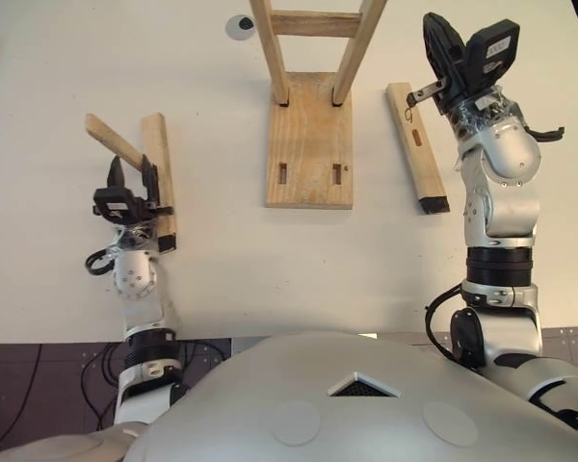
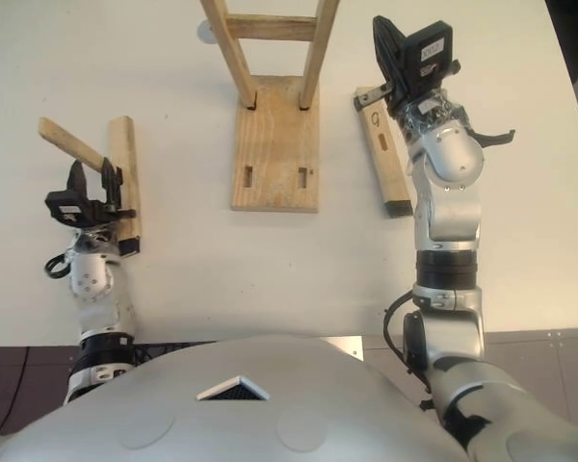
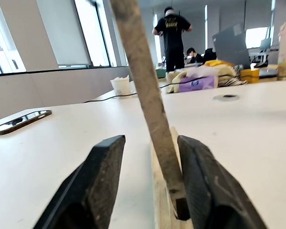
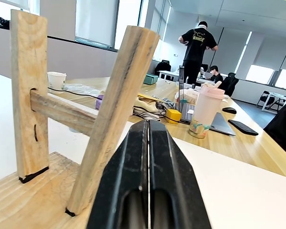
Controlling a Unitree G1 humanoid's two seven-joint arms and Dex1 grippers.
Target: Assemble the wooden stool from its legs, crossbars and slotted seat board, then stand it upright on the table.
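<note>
The slotted seat board [image 1: 308,144] is lying flat at the middle of the table [image 1: 222,279], with two legs [image 1: 270,48] standing in its far slots and a crossbar [image 1: 316,23] joining them. A loose leg [image 1: 419,154] is lying just right of the board, and the right gripper [image 4: 148,126] is hovering above its far end, clenched on nothing. On the left, another leg [image 1: 158,154] is lying with its own crossbar [image 1: 114,140] jutting far-left, and the left gripper [image 1: 132,174] is sitting released, its fingers [image 3: 93,186] straddling that joint.
</note>
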